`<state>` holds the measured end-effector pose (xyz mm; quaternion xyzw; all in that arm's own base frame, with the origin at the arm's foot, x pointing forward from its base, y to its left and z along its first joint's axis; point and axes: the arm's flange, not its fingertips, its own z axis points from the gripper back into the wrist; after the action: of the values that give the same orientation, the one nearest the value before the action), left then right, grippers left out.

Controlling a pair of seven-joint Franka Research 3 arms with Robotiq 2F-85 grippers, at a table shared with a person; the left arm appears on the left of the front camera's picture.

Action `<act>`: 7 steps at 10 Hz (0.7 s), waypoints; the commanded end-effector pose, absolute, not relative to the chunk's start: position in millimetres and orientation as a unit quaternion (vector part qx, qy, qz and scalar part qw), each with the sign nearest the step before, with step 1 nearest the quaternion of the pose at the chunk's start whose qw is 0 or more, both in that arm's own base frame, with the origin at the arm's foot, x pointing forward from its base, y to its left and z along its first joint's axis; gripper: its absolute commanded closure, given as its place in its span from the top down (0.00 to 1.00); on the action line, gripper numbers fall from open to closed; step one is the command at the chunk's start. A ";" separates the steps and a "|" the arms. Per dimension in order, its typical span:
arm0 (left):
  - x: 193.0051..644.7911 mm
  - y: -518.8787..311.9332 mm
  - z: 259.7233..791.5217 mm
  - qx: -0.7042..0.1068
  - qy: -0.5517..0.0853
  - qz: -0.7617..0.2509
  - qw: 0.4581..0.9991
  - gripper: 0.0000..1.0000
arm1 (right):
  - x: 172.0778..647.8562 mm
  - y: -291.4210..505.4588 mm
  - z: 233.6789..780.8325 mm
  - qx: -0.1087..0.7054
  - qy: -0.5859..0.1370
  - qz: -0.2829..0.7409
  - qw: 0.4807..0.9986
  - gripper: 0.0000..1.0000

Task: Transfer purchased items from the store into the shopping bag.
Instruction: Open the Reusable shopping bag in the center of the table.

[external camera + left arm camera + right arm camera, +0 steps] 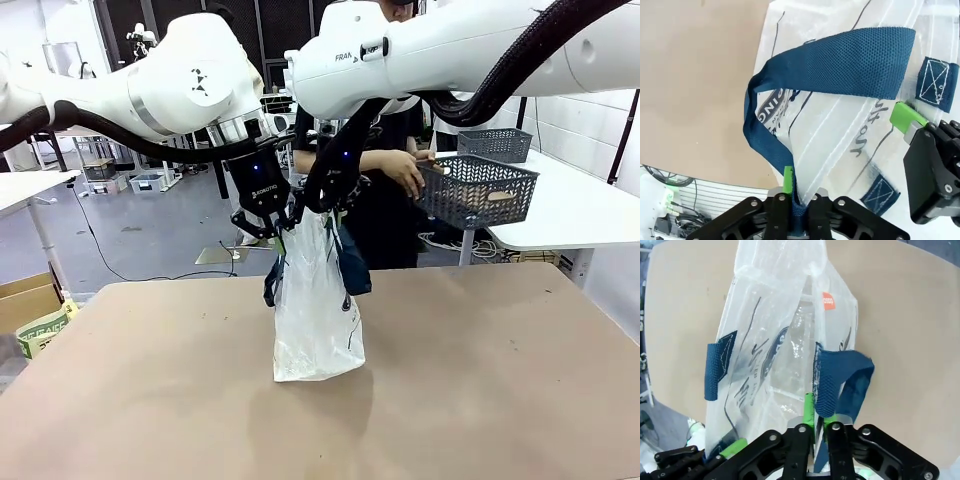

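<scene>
Grippers (pixel 792 192) (pixel 816 420) tight on shopping bag straps (pixel 840 60)

A tan table (pixel 480 400) is spreading out below the left gripper (pixel 272 228). Behind that gripper, a grey floor (pixel 150 235) is running back to dark panels (pixel 175 20). Beyond the right gripper (pixel 325 208), a white table (pixel 585 215) is standing against a white wall (pixel 595 115). A cardboard box (pixel 25 295) is sitting low, far out on the left gripper's side.
</scene>
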<state>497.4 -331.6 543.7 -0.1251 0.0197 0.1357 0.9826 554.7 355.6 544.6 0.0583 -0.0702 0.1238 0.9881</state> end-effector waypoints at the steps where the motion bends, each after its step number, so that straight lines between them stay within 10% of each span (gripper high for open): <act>1: 487.4 -315.5 543.2 -0.113 0.005 0.150 0.982 0.00 | 544.4 342.6 542.5 0.040 -0.057 0.151 0.986 0.00; 7: 482.6 -283.2 526.3 -0.069 -0.027 0.136 0.988 0.00 | 530.9 295.8 548.2 -0.010 -0.083 0.203 0.976 0.00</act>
<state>484.7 -288.7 534.2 -0.0765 -0.0066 0.1471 0.9861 539.1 310.1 557.1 0.0032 -0.0657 0.1840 0.9807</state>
